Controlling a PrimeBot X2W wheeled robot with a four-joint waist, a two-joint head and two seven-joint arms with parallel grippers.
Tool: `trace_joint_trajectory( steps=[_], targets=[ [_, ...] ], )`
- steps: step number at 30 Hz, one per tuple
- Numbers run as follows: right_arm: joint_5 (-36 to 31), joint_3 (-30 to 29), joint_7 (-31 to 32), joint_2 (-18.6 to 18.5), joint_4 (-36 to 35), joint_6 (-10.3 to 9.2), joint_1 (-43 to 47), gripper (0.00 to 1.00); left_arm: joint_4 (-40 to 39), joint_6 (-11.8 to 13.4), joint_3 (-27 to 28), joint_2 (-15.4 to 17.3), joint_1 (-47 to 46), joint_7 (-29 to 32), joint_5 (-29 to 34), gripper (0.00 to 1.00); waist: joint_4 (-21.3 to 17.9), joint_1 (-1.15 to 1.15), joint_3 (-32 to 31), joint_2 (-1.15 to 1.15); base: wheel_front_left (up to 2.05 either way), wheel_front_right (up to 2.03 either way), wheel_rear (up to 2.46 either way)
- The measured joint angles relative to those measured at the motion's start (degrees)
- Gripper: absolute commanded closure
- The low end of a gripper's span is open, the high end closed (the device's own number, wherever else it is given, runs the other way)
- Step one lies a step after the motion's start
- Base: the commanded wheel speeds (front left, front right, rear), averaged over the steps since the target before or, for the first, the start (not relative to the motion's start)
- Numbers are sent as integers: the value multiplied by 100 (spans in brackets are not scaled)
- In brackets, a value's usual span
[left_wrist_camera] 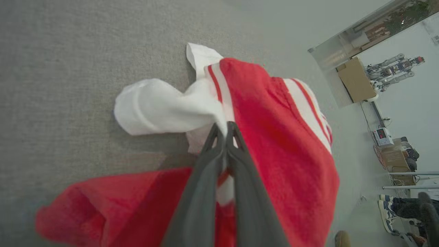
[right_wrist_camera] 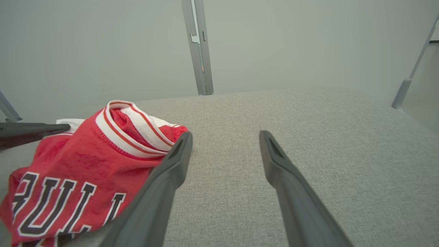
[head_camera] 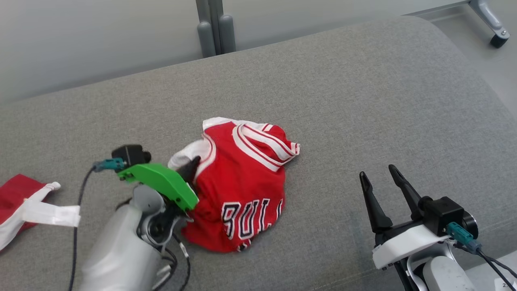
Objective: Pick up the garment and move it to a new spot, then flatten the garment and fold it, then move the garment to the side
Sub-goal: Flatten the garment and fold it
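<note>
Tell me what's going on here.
The robot is starting on a crumpled red jersey that lies on a grey cushion. Its left gripper is shut on the jersey's white-trimmed edge. The right gripper hangs open off to the right, apart from it. Another red and white cloth lies at the cushion's far left.

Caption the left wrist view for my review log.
Left gripper shut on the crumpled red jersey lying on the grey fabric surface.

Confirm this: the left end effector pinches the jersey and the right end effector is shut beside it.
Wrong on one point: the right end effector is open, as the right wrist view shows. The left end effector does pinch the jersey.
</note>
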Motion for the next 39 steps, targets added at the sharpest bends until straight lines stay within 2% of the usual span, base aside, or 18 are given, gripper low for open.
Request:
trace_joint_trajectory(
  steps=[5, 9, 14, 17, 21, 25, 31, 32, 33, 34, 35, 39],
  targets=[
    [0, -33, 0, 7, 5, 0, 1, 0, -403, 66, 331, 419, -723, -465, 85, 100, 6, 0, -25, 0, 0, 0, 0],
    [0, -48, 0, -4, 10, 0, 7, 0, -888, 348, 314, 850, -1494, -777, 671, 100, 24, 0, -78, 0, 0, 0, 0],
    [-1, 3, 0, -24, 58, 0, 34, 0, -1715, 587, -58, 871, -2362, -951, 1404, 100, 31, 0, -190, 0, 0, 0, 0],
    [0, 58, 0, -14, 60, 0, 30, 0, -2035, 527, -499, 778, -2635, -775, 1719, 100, -9, 0, -222, 0, 0, 0, 0],
    [23, 92, 0, 5, 63, 0, 8, 0, -2023, 488, -1213, 363, -2516, -619, 2051, 100, -87, 0, -203, 0, 0, 0, 0],
    [54, 205, 0, 89, 76, 0, -113, 0, -1460, 385, -1913, -48, -1606, -792, 2091, 100, -239, 0, -131, 0, 0, 0, 0],
    [113, 294, 0, 214, 96, 0, -343, 0, -444, 246, -2932, -231, -771, -1288, 2236, 100, -591, 0, 46, 0, 0, 0, 0],
    [122, 298, 0, 227, 94, 0, -360, 0, -358, 231, -3052, -231, -703, -1345, 2204, 98, -656, 0, 86, 0, 0, 0, 0],
    [130, 296, 0, 243, 96, 0, -366, 0, -366, 230, -3154, -219, -649, -1416, 2102, 66, -717, 0, 127, 0, 0, 0, 0],
    [137, 282, 0, 264, 93, 0, -370, 0, -410, 222, -3273, -213, -636, -1472, 1970, 26, -774, 0, 171, 0, 0, 0, 0],
    [144, 256, 0, 281, 94, 0, -370, 0, -526, 192, -3365, -222, -627, -1512, 1797, 0, -826, 0, 219, 0, 0, 0, 0],
    [142, 112, 0, 311, 116, 0, -303, 0, -1051, 180, -3645, -234, -622, -1521, 1015, 0, -963, 0, 401, 0, 0, 0, 0]
  ],
)
